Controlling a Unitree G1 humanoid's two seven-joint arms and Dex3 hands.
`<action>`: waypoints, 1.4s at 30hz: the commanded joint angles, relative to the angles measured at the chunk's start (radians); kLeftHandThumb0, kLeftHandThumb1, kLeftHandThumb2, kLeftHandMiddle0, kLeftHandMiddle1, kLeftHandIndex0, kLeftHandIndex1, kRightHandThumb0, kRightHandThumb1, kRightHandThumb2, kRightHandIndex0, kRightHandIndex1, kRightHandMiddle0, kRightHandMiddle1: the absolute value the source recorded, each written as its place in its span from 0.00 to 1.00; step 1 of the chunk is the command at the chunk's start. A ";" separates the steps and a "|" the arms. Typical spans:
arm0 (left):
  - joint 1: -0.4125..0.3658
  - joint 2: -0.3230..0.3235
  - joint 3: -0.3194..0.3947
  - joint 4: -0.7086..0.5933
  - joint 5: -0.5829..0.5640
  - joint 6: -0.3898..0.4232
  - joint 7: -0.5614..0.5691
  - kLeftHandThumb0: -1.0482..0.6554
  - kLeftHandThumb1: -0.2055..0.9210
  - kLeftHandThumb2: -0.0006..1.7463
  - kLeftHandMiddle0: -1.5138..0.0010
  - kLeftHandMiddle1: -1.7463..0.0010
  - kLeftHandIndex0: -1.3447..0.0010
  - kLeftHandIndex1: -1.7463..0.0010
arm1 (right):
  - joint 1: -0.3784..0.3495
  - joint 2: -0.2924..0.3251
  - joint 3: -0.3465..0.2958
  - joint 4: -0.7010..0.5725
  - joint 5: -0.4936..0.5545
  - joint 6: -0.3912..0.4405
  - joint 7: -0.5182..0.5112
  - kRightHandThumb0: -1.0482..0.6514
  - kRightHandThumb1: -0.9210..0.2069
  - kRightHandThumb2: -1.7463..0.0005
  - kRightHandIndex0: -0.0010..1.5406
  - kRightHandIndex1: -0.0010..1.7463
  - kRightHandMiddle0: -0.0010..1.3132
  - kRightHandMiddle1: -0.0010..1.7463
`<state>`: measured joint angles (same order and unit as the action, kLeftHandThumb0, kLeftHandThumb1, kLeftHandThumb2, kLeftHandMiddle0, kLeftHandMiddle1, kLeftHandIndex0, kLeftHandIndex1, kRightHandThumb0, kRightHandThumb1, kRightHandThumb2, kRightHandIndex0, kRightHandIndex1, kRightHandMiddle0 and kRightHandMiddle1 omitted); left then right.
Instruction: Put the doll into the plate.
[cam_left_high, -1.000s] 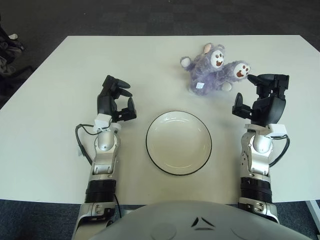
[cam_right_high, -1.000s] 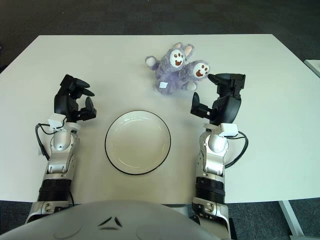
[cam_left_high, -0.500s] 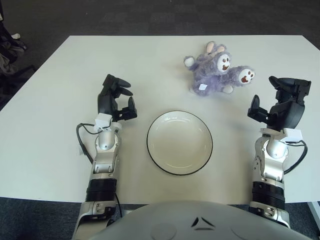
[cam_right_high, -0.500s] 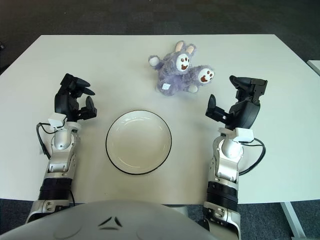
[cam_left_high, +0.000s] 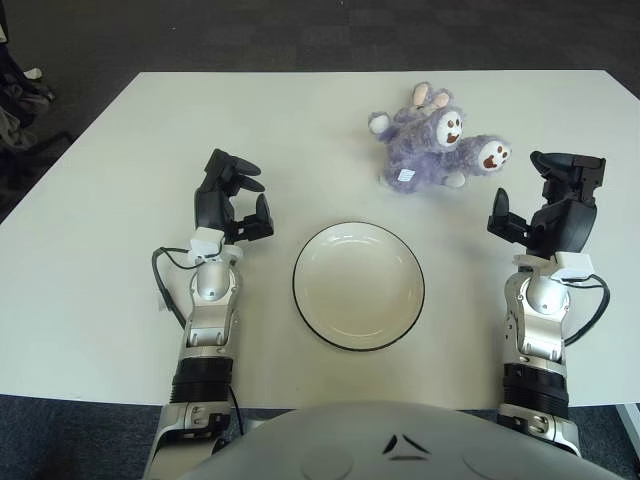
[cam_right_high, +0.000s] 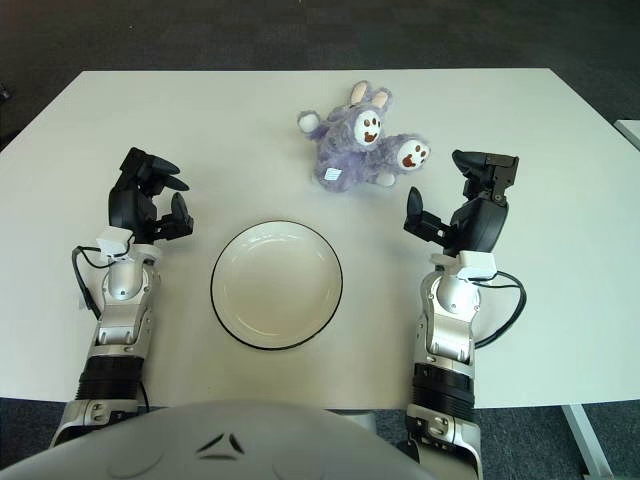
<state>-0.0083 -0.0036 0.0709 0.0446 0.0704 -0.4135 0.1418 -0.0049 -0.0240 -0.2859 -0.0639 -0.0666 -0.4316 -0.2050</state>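
Since half a second ago the right hand (cam_left_high: 545, 205) has shifted slightly left, back toward the doll (cam_left_high: 437, 150); a second ago it was closer still, almost at the doll's near right paw. The doll has barely moved in the last half second, but sits a little right of its spot a second back

Right hand: fingers spread, thumb out to the left, holding nothing. It shows to the right of and nearer than the doll, apart from it

Left hand (cam_left_high: 230, 197): left of the plate (cam_left_high: 357, 285), fingers nearly closed, nothing in them, unchanged across the frames

Doll: purple plush lying on the far right part of the white table (cam_left_high: 120, 160), beyond the plate and clear of its rim. Plate holds nothing; white with dark rim, near centre

Left eye view catches dark clutter (cam_left_high: 18, 85) off the table's far left edge; right eye view does not. Right eye view shows more table right of the right hand
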 joint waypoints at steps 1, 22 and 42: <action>0.099 -0.024 -0.007 0.106 0.012 -0.008 0.015 0.61 0.44 0.78 0.66 0.00 0.62 0.00 | 0.009 -0.012 0.013 0.001 0.028 0.034 0.030 0.37 0.59 0.35 0.00 0.43 0.00 0.82; 0.033 0.007 -0.010 0.090 0.022 0.035 0.004 0.61 0.44 0.77 0.66 0.00 0.63 0.00 | -0.078 -0.031 0.034 0.135 0.178 0.090 0.160 0.58 0.72 0.22 0.01 0.29 0.00 0.53; -0.120 0.065 -0.014 0.083 -0.034 0.069 -0.092 0.61 0.45 0.77 0.66 0.00 0.63 0.00 | -0.175 -0.062 0.073 0.196 0.234 0.237 0.261 0.60 0.75 0.22 0.04 0.33 0.00 0.53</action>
<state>-0.1252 0.0579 0.0570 0.1094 0.0578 -0.3469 0.0749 -0.1518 -0.0765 -0.2144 0.1478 0.1516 -0.2255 0.0516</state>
